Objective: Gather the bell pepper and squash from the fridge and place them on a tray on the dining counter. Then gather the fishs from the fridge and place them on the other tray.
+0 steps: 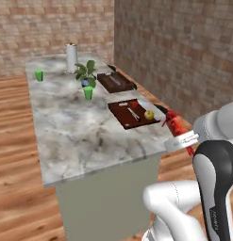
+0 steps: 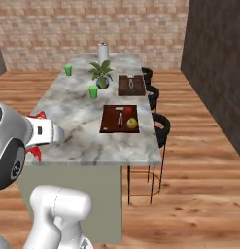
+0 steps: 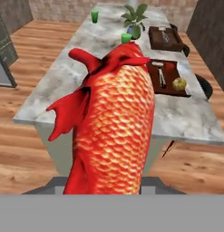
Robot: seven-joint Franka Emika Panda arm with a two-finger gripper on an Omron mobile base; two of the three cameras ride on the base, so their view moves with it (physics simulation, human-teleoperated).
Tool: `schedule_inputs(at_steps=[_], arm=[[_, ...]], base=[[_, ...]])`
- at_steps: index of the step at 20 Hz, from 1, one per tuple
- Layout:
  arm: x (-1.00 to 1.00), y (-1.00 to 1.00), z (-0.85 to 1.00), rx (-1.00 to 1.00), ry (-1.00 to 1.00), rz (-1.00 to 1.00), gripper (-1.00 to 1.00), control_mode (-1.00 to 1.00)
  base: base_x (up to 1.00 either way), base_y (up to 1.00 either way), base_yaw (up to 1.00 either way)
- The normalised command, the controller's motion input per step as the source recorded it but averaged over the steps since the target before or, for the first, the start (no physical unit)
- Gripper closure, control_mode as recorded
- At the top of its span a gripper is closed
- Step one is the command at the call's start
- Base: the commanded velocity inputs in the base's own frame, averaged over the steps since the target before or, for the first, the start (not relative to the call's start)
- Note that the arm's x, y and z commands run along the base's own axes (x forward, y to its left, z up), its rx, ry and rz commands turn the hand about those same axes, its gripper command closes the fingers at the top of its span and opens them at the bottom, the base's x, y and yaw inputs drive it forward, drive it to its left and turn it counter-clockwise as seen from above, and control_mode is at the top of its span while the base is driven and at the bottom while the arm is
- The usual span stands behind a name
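Jaws closed on the reddish-orange fish; fingertips hidden behind its body in the hand view, so the opening width cannot be read. Fish rises straight up from between the jaws, scaled flank toward the camera, fins spread to the left. In the left base view the fish hangs off the gripper, just off the near right corner of the dining counter, not over the marble.

Near tray lies along the counter's right edge, carrying the squash at its near right corner and a slim pale item at centre. Far tray sits further along the same edge.

Two green cups and a potted plant near mid-counter; paper towel roll at the far end.
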Motion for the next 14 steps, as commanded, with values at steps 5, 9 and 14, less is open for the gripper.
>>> schedule_inputs(at_steps=[5, 9, 14], arm=[[0.0, 0.0, 0.0, 0.0, 0.0, 0.0, 1.0, 1.0], [0.0, 0.0, 0.0, 0.0, 0.0, 0.0, 1.0, 1.0], [0.0, 0.0, 0.0, 0.0, 0.0, 0.0, 1.0, 1.0]], base=[[0.09, -1.0, 0.09], [0.25, -1.0, 0.1], [0.46, -1.0, 0.14]])
